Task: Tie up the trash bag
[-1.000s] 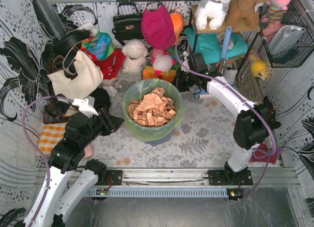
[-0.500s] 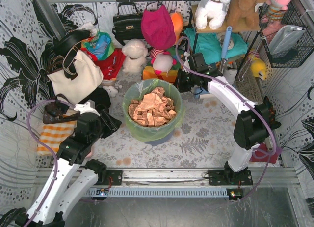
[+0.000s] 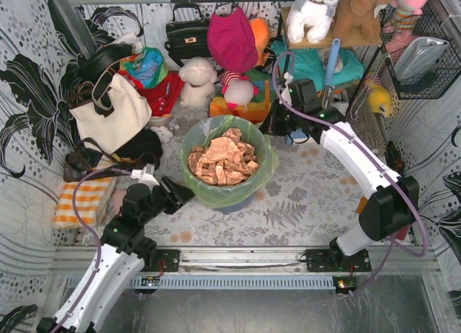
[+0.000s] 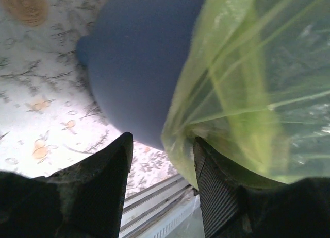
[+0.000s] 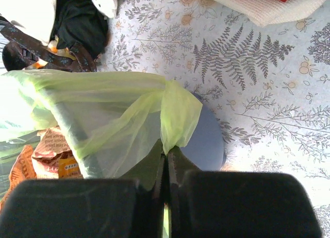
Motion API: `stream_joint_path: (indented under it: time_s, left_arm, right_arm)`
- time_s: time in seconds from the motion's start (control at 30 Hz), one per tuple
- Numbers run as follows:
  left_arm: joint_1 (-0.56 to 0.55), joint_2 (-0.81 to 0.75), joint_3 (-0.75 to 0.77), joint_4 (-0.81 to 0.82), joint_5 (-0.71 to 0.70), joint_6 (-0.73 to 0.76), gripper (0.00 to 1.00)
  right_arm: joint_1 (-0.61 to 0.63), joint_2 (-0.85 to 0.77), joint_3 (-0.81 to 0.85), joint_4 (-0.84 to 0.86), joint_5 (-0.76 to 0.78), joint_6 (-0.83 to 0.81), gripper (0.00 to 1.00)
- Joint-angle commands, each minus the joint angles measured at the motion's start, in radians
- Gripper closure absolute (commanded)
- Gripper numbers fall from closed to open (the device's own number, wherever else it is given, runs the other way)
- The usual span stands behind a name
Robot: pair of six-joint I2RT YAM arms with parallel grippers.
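Observation:
The trash bag [image 3: 216,192] is light-green translucent plastic lining a round blue bin, with crumpled tan paper [image 3: 223,156] inside. My left gripper [image 3: 189,192] is at the bag's lower left side. In the left wrist view it [image 4: 162,160] is open, and the bag's hanging edge [image 4: 242,94] lies against the right finger [image 4: 216,186], with the blue bin [image 4: 139,57] beyond. My right gripper [image 3: 271,131] is at the bag's far right rim. In the right wrist view it [image 5: 166,158] is shut on a bunched fold of the bag [image 5: 178,114], pulled off the bin [image 5: 206,145].
A cream tote handbag [image 3: 112,113], a black handbag [image 3: 186,34] and plush toys [image 3: 198,81] crowd the back. An orange-striped cloth [image 3: 83,200] lies at the left. A wire basket [image 3: 421,52] hangs at the right. The metal rail [image 3: 238,257] runs along the near edge.
My left arm has moved down and slightly right until its open fingers reach the bag's lower left side. My right arm has shifted slightly right while holding the rim.

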Motion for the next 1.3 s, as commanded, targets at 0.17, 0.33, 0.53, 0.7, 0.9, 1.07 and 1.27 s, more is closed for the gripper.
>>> stream_joint_path:
  time_s: [0.17,0.33,0.53,0.7,0.9,1.07,1.27]
  left_arm:
    - [-0.005,-0.125,-0.135,0.345,0.089,-0.107,0.46]
    - [-0.005,-0.192,-0.223,0.467,0.095,-0.162,0.54]
    - [-0.005,-0.197,-0.287,0.534,0.091,-0.200,0.67]
    - [-0.005,-0.172,-0.259,0.494,0.078,-0.156,0.82]
    - [-0.004,-0.182,-0.142,0.330,0.005,-0.082,1.00]
    - [-0.004,-0.139,0.029,0.093,-0.079,0.007,1.00]
    - [-0.004,-0.034,0.201,-0.048,-0.061,0.069,1.00]
  right_arm:
    - [-0.004,-0.094,-0.057,-0.019,0.051,0.023,1.00]
    - [-0.004,-0.165,-0.098,-0.035,0.065,0.031,1.00]
    - [-0.004,-0.239,-0.157,-0.040,0.096,0.049,1.00]
    - [-0.004,-0.250,-0.160,-0.039,0.098,0.059,1.00]
    - [-0.004,-0.279,-0.154,-0.051,0.117,0.075,1.00]
    - [-0.004,-0.356,-0.205,-0.051,0.160,0.109,1.00]
    - [-0.005,-0.463,-0.257,-0.033,0.169,0.147,1.00]
